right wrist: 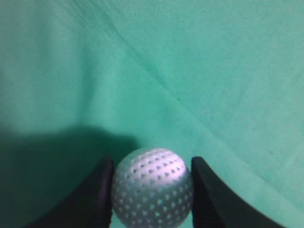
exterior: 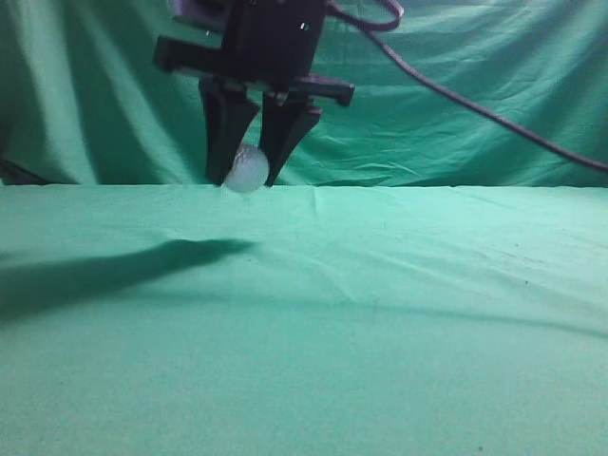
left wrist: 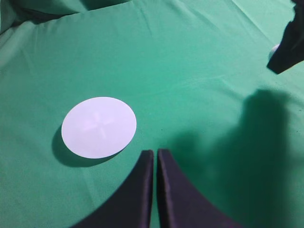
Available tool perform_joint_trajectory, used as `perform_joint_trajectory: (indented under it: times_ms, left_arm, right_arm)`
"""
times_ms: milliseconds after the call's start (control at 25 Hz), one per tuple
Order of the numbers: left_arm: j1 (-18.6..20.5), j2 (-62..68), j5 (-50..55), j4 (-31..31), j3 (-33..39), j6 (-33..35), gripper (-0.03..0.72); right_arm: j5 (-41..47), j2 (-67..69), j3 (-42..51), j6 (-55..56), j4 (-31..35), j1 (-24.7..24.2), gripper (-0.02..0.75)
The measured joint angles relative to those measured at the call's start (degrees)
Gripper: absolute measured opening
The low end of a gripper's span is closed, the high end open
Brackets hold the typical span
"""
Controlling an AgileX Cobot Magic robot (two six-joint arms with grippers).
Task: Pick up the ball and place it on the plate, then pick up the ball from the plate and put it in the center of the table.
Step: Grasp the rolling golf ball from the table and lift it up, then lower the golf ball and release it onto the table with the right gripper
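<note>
The white dimpled ball (right wrist: 153, 187) sits between the two black fingers of my right gripper (right wrist: 152, 190), which touch it on both sides. In the exterior view the right gripper (exterior: 247, 176) holds the ball (exterior: 247, 169) low over the far part of the teal table (exterior: 380, 313), with its shadow in front of it. The round white plate (left wrist: 99, 127) lies flat on the cloth, just ahead and left of my left gripper (left wrist: 155, 154), which is shut and empty. The right gripper (left wrist: 289, 45) and a sliver of the ball (left wrist: 273, 49) show at the top right of the left wrist view.
A darker green curtain (exterior: 475, 85) hangs behind the table. A black cable (exterior: 456, 100) runs from the right arm to the right. The plate does not show in the exterior view.
</note>
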Motion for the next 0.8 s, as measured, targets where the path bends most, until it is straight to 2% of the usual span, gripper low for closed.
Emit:
perform_joint_trajectory:
  times_ms: [280,680,800]
  left_arm:
    - [0.00,0.00,0.00,0.00,0.00,0.00,0.000]
    - [0.00,0.00,0.00,0.00,0.00,0.00,0.000]
    - [0.00,0.00,0.00,0.00,0.00,0.00,0.000]
  right_arm:
    - [-0.59,5.95,-4.54,0.00,-0.08,0.92,0.318]
    - [-4.45,8.32,-5.04,-1.01,-0.22,1.01,0.318]
    - [-4.55,8.32,-5.04,-1.26,-0.22,1.01,0.464]
